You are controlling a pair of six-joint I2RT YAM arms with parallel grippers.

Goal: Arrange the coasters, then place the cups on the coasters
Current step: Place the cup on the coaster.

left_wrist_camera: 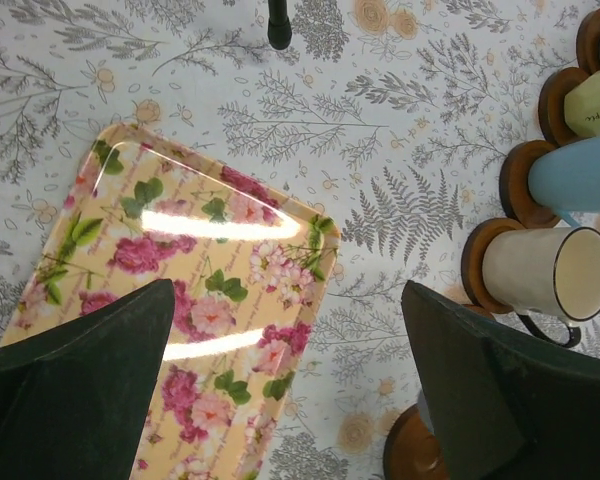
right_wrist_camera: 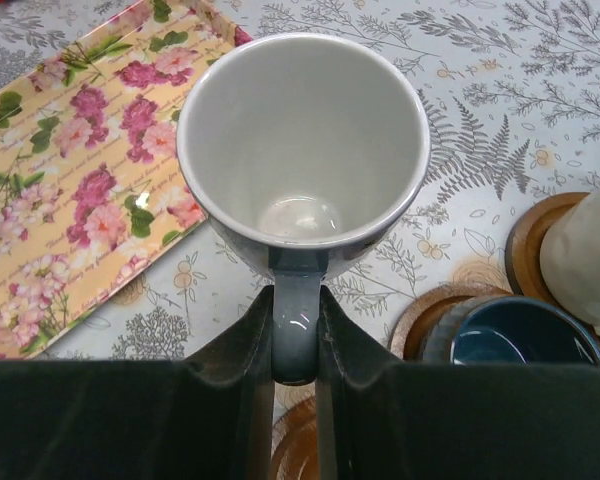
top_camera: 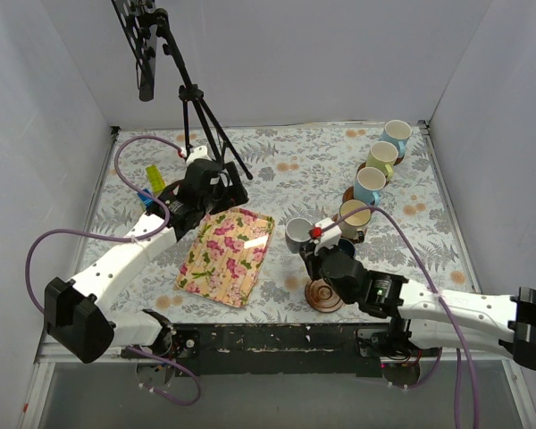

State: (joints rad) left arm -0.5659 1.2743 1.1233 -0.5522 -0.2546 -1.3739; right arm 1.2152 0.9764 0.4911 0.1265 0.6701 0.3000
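Note:
My right gripper [right_wrist_camera: 296,295] is shut on the handle of a grey cup [right_wrist_camera: 302,140] with a white inside, held upright well above the tablecloth [top_camera: 298,234]. An empty brown coaster [top_camera: 323,293] lies below the jaws [right_wrist_camera: 300,445]. To the right, a dark navy cup [right_wrist_camera: 515,345] and a cream cup [right_wrist_camera: 590,260] stand on coasters. The row continues diagonally with a cream cup [top_camera: 353,214], a light blue one [top_camera: 369,185], a yellow-green one [top_camera: 381,156] and another blue one [top_camera: 396,136]. My left gripper [left_wrist_camera: 288,295] is open and empty above the floral tray's far corner.
A rectangular floral tray [top_camera: 226,255] lies left of centre. A black tripod [top_camera: 201,116] stands at the back, one foot [left_wrist_camera: 278,30] near the left gripper. Coloured blocks [top_camera: 152,186] lie at the left edge. White walls enclose the table.

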